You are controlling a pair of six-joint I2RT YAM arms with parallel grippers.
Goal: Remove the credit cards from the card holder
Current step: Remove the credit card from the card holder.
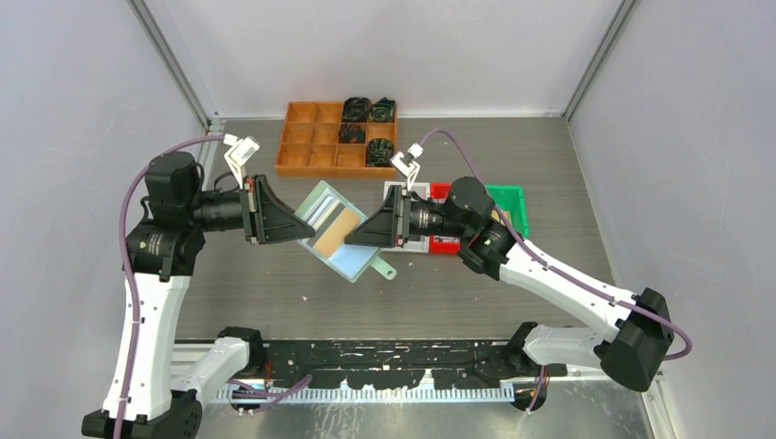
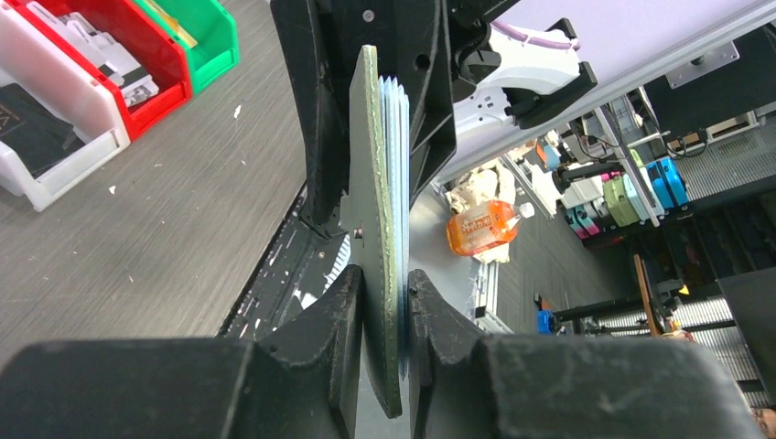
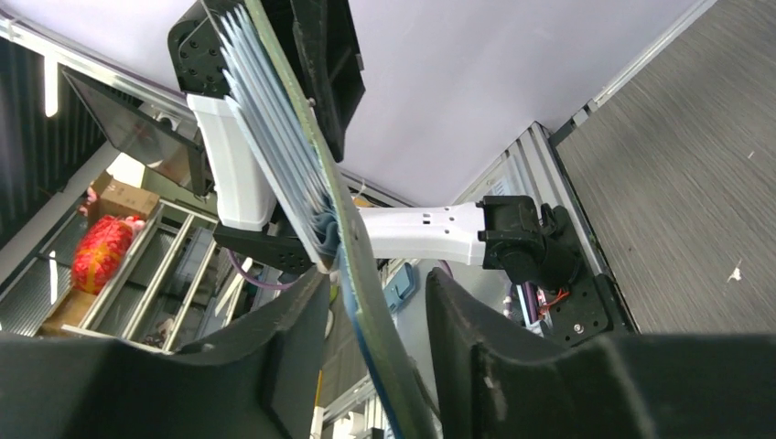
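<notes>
Sage-green card holder [image 1: 355, 259] hung open in midair, left gripper [image 2: 385, 306] pinching one edge while the right gripper [image 3: 377, 311] sat spread around the other edge, not squeezing.

Card holder [image 1: 359, 261] between the 2 black grippers is showing pale sage-green outside, light blue-green pockets inside. Credit cards [image 1: 328, 219] in it are showing 1 orange/tan face by the right gripper [image 3: 375, 288], plus greyish-white striped ones nearer the left gripper [image 2: 384, 288]. Tray [image 1: 311, 151] beyond both grippers is reading orange, with black coiled items [image 1: 366, 128] in it. Behind the right gripper, 3 bins are showing: white bin [image 1: 414, 244], red bin [image 1: 442, 192], green bin [image 1: 522, 215]. Table [image 1: 549, 165] is looking dark grey with streaked grain. Left arm [image 1: 151, 311] is showing white with black joints.
</notes>
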